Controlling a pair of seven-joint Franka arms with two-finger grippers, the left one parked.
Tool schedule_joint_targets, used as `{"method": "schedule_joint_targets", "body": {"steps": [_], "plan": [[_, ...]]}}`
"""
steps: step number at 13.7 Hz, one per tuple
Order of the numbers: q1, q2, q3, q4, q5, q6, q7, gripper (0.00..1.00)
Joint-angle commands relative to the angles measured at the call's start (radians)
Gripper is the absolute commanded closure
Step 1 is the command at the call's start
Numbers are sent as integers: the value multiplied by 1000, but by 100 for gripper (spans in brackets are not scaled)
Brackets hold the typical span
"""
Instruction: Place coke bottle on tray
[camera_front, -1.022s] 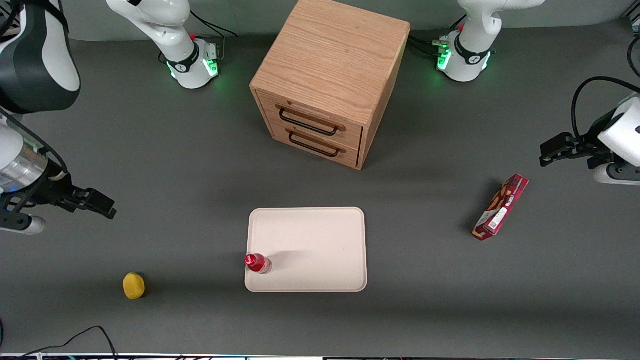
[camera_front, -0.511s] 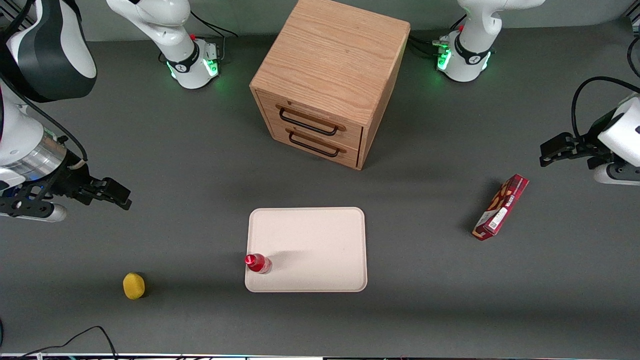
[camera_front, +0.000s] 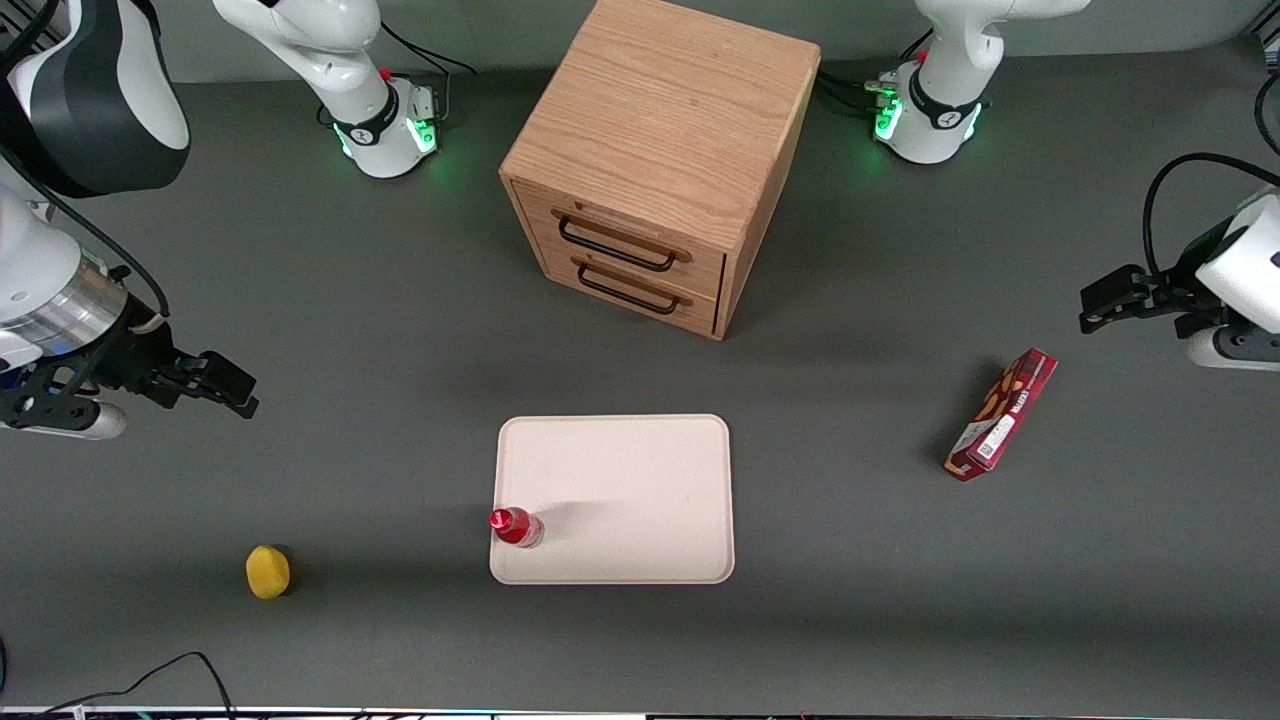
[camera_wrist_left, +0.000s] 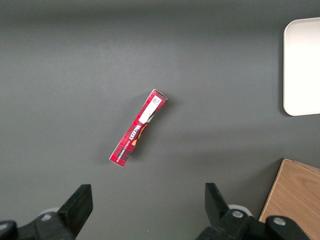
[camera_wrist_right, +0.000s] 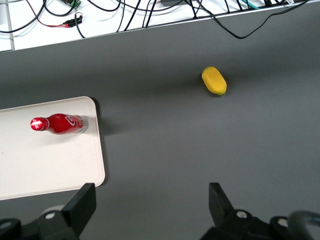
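Coke bottle upright on tray; gripper fingers spread, empty, above grey table

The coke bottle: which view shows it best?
The right wrist view: the coke bottle is large there, upright near a corner of the tray. The front view shows it small. The left wrist view lacks it. The open gripper is far off.

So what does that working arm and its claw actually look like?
The arm is glossy white with dark grey-black joint bands and a silver metal wrist ring. Thin black cables loop along it. Its claw is matt black with two blocky fingers, above the table, toward the working arm's end.
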Motion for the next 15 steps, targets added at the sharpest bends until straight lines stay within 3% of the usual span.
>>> {"method": "schedule_joint_targets", "body": {"steps": [1,3,5,7,15], "plan": [[-15,-33,-8,-25,19,0,-59,0],[29,-51,-87,-28,26,0,-93,0],[190,-95,-280,-32,83,-21,-148,0],[269,-100,-380,-31,99,-35,-189,0],[275,-120,-403,-10,89,-73,-246,0]]}}
